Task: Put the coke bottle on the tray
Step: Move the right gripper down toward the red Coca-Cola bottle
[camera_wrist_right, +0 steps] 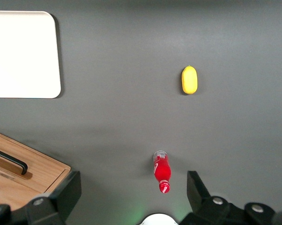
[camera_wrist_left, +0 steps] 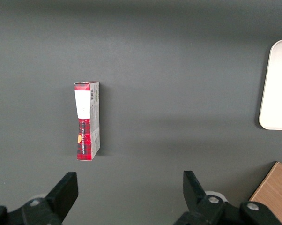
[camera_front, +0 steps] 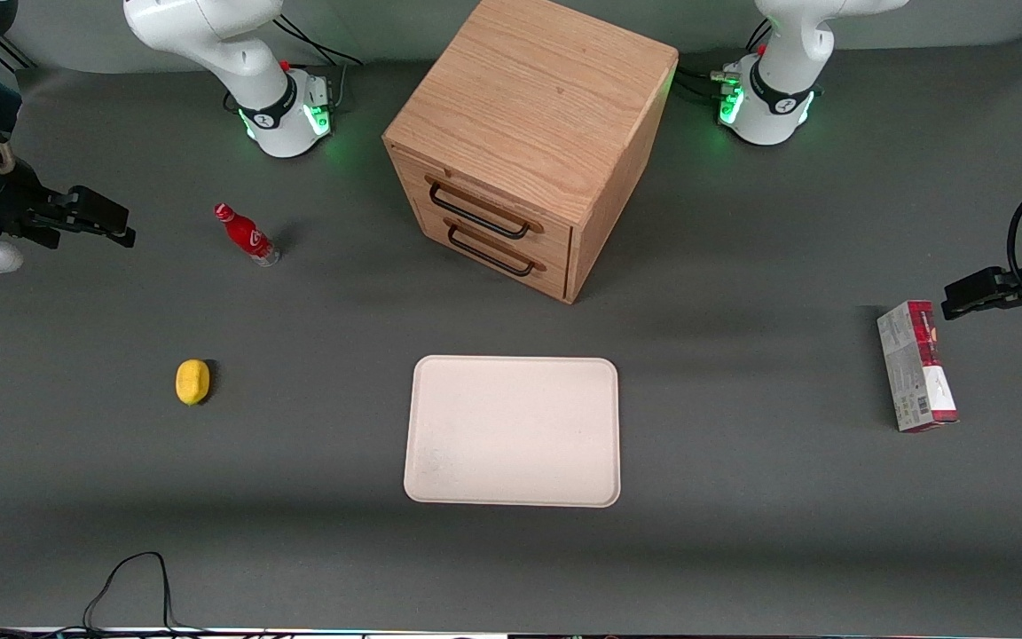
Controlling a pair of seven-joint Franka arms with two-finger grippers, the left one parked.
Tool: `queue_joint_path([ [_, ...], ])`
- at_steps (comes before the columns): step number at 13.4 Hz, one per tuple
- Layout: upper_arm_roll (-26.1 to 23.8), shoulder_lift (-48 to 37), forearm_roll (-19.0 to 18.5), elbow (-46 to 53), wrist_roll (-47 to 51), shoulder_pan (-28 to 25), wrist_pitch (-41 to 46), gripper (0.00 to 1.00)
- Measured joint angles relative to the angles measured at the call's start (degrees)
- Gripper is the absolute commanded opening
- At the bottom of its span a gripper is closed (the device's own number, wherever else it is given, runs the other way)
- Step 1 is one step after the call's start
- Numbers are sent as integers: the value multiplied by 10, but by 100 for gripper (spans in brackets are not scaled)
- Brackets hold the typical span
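The coke bottle (camera_front: 247, 234), small and red with a red cap, stands upright on the grey table near the working arm's base. It also shows in the right wrist view (camera_wrist_right: 162, 171), between the fingers' lines and well below them. The cream-white tray (camera_front: 511, 430) lies flat in the middle of the table, nearer the front camera than the cabinet; two corners show in the right wrist view (camera_wrist_right: 21, 54). My right gripper (camera_front: 112, 222) hangs high at the working arm's end of the table, apart from the bottle. It (camera_wrist_right: 131, 187) is open and empty.
A yellow lemon (camera_front: 192, 382) lies nearer the front camera than the bottle (camera_wrist_right: 189, 79). A wooden drawer cabinet (camera_front: 529, 142) stands mid-table, both drawers shut. A red-and-grey carton (camera_front: 916, 366) lies toward the parked arm's end (camera_wrist_left: 87, 121). A black cable (camera_front: 134, 577) lies at the front edge.
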State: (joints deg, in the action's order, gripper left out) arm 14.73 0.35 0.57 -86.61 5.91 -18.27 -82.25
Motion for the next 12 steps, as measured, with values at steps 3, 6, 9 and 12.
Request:
queue_joint_path([
  [3,1,0,0,3,0,0,4,100],
  [6,1,0,0,-2,0,1,35,100],
  [9,10,-34,-2,-95,-1,2,2,100],
  [12,15,-146,-42,-309,-1,4,-125,100],
])
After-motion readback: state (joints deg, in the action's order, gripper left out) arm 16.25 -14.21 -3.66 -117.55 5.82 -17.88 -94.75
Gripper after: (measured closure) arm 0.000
